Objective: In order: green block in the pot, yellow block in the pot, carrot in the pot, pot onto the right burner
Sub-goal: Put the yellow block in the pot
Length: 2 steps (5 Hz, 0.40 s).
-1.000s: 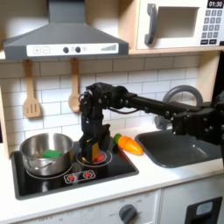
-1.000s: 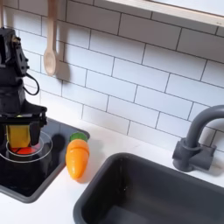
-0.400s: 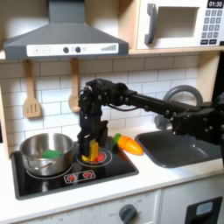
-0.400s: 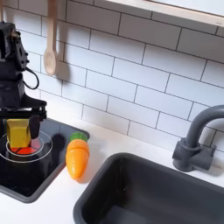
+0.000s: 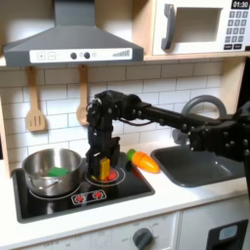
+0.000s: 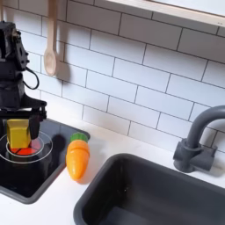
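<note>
Resting on the left burner in the first exterior view, the pot [image 5: 53,171] holds the green block [image 5: 59,173]. To its right in that view, the gripper [image 5: 102,166] has its jaws open around the yellow block [image 5: 104,168], which stands on the red burner ring [image 6: 25,148]. Next rightward, the carrot [image 5: 143,161] lies on the counter [image 6: 53,206] beside the cooktop, leafy end toward the wall. The sink [image 5: 195,166] sits farthest right.

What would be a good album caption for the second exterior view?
Robot gripper stands open around the yellow block on the stove burner, toy carrot waiting beside the sink.
</note>
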### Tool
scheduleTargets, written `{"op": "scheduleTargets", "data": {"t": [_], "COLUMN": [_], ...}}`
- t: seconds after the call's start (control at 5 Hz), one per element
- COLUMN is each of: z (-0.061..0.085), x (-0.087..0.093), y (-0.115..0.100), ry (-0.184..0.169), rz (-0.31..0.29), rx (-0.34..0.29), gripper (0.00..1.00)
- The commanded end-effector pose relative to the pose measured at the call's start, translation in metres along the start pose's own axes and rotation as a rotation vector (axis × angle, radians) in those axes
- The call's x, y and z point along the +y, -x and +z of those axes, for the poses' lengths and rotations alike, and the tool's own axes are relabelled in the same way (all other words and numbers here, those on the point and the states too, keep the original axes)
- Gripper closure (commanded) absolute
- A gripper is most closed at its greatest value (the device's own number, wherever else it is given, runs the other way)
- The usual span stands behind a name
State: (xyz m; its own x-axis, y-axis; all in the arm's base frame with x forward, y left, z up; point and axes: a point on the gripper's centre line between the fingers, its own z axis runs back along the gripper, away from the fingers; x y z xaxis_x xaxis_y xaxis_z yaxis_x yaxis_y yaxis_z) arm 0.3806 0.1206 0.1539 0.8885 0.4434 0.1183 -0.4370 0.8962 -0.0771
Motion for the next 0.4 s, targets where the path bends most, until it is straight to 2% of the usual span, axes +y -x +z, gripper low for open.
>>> {"op": "scheduleTargets", "data": {"t": [0.0,0.2], "z": [-0.0066,-0.01], "x": [0.0025,0.001], "y": [0.0058,0.0069], "ry": [-0.007,0.003], "rz": [-0.006,-0.007], "rx": [0.008,0.017], "gripper": [0.0,0.0]}}
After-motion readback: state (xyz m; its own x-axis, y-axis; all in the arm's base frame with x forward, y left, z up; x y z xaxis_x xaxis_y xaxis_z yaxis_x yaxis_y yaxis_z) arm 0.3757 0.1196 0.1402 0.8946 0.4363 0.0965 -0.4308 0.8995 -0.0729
